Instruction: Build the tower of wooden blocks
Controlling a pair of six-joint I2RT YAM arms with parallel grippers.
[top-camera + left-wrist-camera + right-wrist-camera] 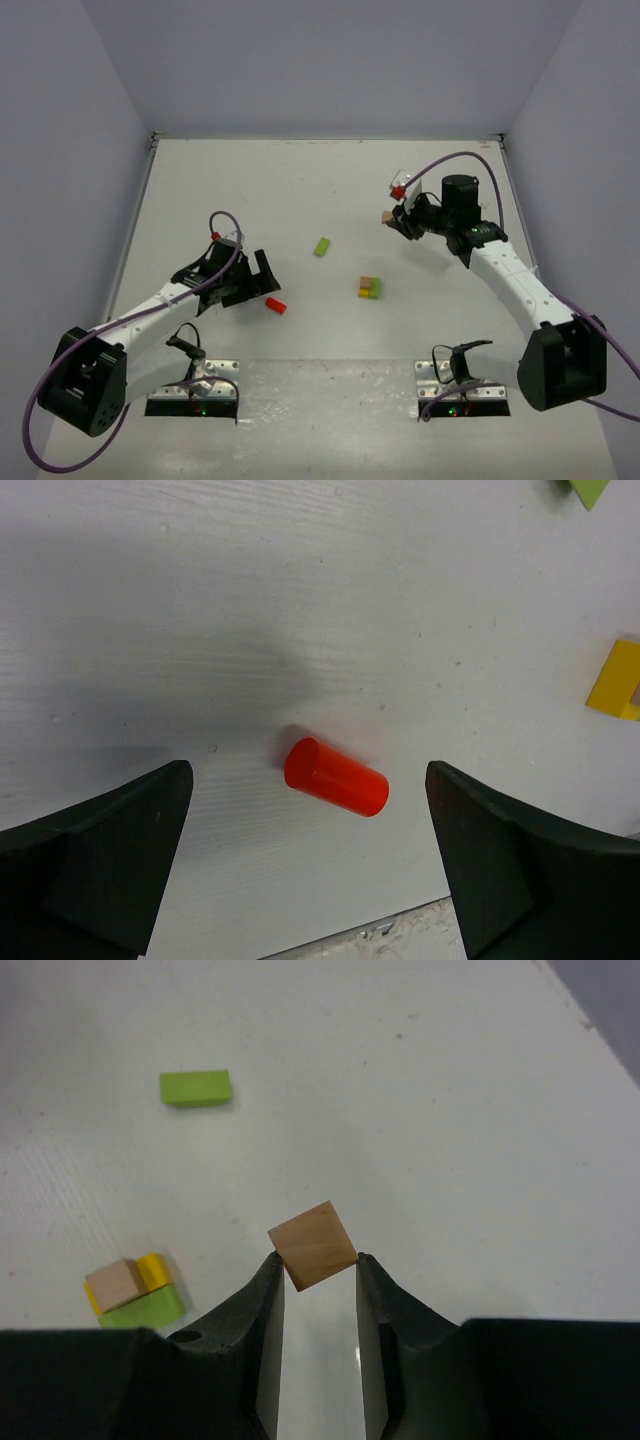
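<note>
1. The right claw point(318, 1282) is nearly closed. Its two fingertips pinch a tan wooden cube point(312, 1244) by opposite sides, and the cube sits tilted between them.
2. Far ahead of that claw and off to its left, a lime green block point(196, 1087) lies flat and alone on the white table point(300, 180), well apart from the fingers.
3. Closer in, just left of the right claw's left finger, stands the small stack point(130, 1295). A tan block point(115, 1283) rests on a yellow piece, with a lime green piece beside it, all touching.
4. The left claw point(310, 865) is spread wide and grips nothing.
5. A red-orange cylinder point(336, 777) lies on its side on the table just ahead of the gap between the left claw's fingers, touching neither finger.
6. Far to the right of the left claw, at the edge of its wrist view, the stack's yellow piece shows partly.
</note>
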